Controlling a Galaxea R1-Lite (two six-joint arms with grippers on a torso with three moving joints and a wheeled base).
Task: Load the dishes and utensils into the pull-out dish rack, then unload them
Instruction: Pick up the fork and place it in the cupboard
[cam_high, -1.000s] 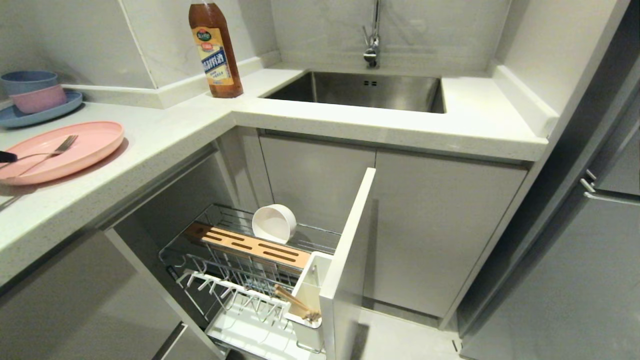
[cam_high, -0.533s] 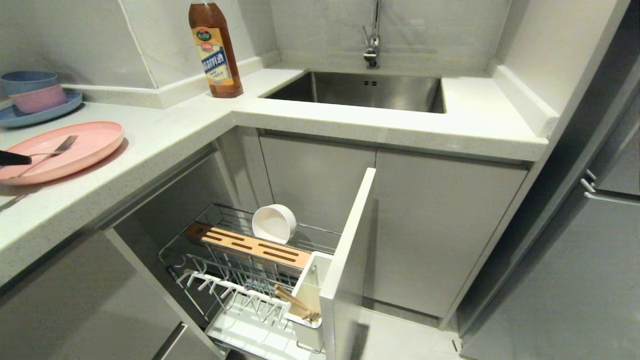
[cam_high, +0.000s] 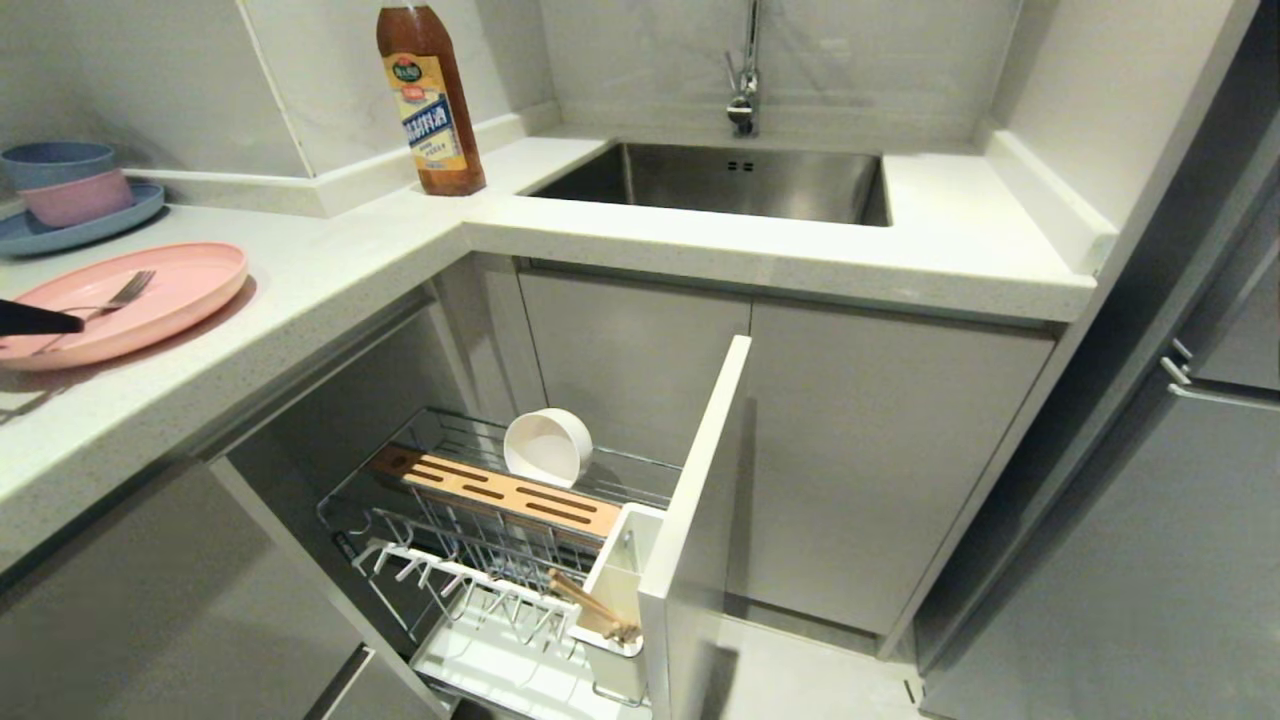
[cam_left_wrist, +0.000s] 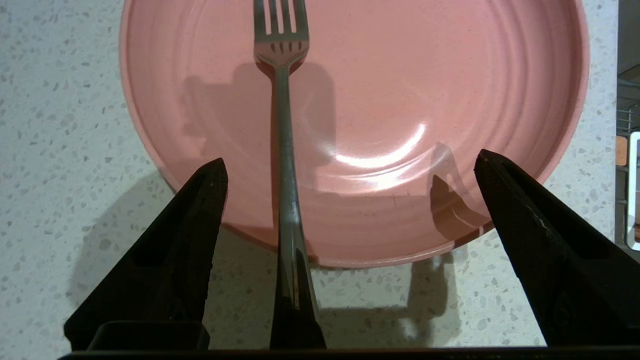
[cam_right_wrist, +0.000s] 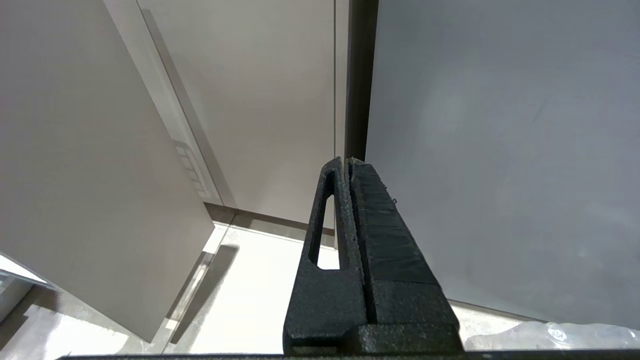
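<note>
Steel fork (cam_left_wrist: 280, 100), slim, stiff, probably slippery, lay centre-frame on pink plate (cam_left_wrist: 450, 100); handle overhung the rim, best hold. Left gripper (cam_left_wrist: 350, 167) stood wide, empty, straddling it.

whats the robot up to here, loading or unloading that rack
The left hand is open at the pink plate on the counter, its fingers either side of the fork, which lies across the plate, not gripped. The cream bowl and chopsticks sit in the pull-out dish rack. The right hand hangs shut by the cabinets. Which phase this is, I can't tell.
</note>
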